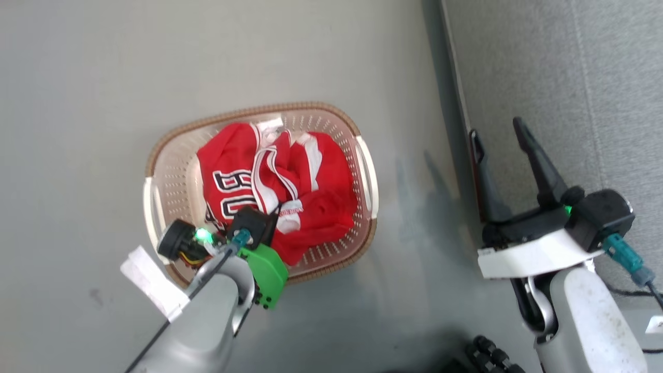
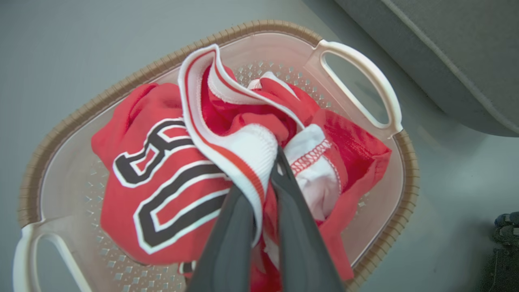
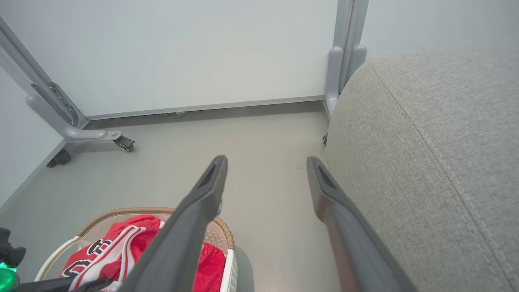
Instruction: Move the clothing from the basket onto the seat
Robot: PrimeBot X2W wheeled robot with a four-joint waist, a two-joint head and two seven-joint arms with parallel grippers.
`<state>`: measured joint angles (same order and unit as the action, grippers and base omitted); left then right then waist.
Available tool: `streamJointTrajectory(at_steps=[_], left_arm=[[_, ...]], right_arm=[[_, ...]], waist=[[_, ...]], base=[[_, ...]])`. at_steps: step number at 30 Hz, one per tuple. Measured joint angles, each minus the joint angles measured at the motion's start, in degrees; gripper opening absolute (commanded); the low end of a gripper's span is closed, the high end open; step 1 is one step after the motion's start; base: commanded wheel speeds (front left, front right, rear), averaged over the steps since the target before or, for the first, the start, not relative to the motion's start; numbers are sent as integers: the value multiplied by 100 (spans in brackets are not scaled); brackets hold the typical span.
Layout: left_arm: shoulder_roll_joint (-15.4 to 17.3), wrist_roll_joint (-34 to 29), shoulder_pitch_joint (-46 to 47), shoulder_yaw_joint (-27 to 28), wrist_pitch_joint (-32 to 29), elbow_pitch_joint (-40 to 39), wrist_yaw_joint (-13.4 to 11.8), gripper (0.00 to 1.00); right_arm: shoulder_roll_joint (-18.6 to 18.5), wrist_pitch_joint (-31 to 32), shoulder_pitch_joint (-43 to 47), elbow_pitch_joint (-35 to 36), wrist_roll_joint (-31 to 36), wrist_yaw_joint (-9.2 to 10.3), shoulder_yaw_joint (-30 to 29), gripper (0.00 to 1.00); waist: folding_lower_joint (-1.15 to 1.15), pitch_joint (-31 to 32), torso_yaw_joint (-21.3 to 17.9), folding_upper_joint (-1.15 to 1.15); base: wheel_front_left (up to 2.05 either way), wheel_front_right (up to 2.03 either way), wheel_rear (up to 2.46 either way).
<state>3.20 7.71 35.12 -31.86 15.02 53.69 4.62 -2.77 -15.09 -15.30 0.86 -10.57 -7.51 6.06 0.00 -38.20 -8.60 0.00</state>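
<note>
Clenched on the white trim of the clothing (image 2: 162, 182), the left end effector (image 2: 263, 170) reaches into the basket (image 2: 61, 125), where the garment lies heaped. Open floor (image 1: 77, 77) surrounds the rim. At 3 o'clock, apart, runs the seat (image 3: 425, 162); the right end effector (image 3: 266, 162) hangs released beside its edge.

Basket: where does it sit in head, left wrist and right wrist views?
Head view: basket left of centre, on the floor.
Left wrist view: basket spans most of the picture, seen from close above.
Right wrist view: basket in the bottom left corner, cut off by the edge.
Shared landmark: the red shirt with black-and-white numbers, lying in the basket in all three.
</note>
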Motion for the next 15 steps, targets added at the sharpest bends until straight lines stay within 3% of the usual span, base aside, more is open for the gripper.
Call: streamJointTrajectory(at_steps=[15], left_arm=[[-25,686,-1343,159,0,-1694,-18,0]], right_arm=[[0,1,1078,-387,156,0,257,100]], waist=[[0,2033,200,0]], base=[[0,0,0]])
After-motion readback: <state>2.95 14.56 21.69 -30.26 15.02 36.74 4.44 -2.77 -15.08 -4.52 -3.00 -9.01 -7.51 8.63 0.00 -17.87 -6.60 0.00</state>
